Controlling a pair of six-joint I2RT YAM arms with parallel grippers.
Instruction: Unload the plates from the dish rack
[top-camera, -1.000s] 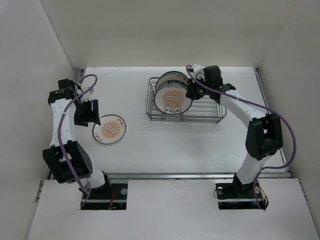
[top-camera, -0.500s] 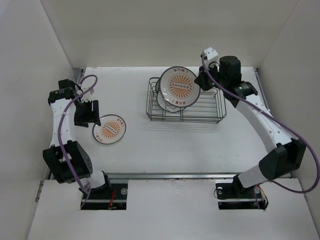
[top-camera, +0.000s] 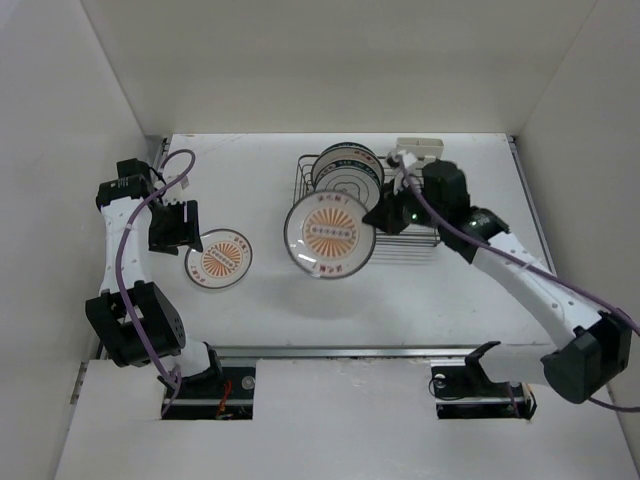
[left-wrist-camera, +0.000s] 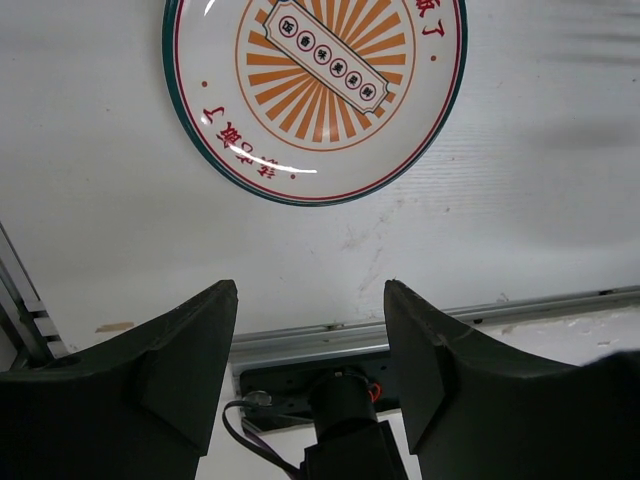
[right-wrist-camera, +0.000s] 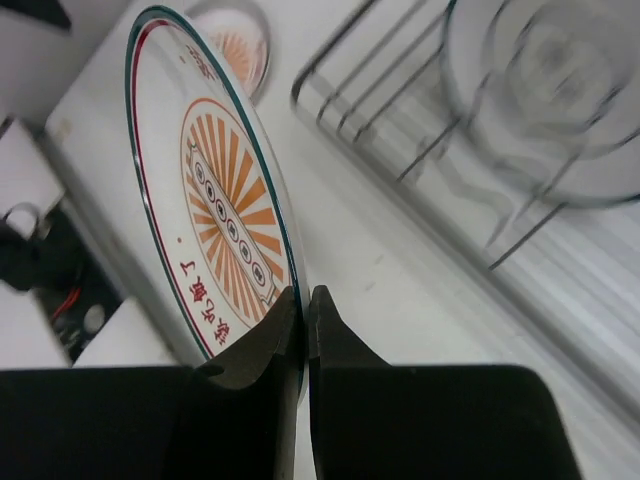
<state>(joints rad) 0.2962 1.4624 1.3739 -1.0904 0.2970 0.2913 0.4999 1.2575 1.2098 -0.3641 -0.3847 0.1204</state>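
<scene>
Your right gripper (right-wrist-camera: 303, 300) is clamped tight on the rim of a sunburst plate (top-camera: 329, 236), held clear at the dish rack's (top-camera: 415, 236) 8 o'clock; next, lay it flat beside the tabled plate (top-camera: 218, 260) at 9 o'clock, below your half-spread, empty left gripper (left-wrist-camera: 310, 300)

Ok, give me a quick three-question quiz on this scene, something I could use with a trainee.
1. True or false: the right gripper is shut on the rim of a sunburst plate.
2. Where is the other sunburst plate? A, flat on the table by the left gripper; B, leaning on the back wall; C, stacked under the held one.
3. Is the left gripper open or shut?

Key: 1 true; 2 A; 3 open, holding nothing.
</scene>
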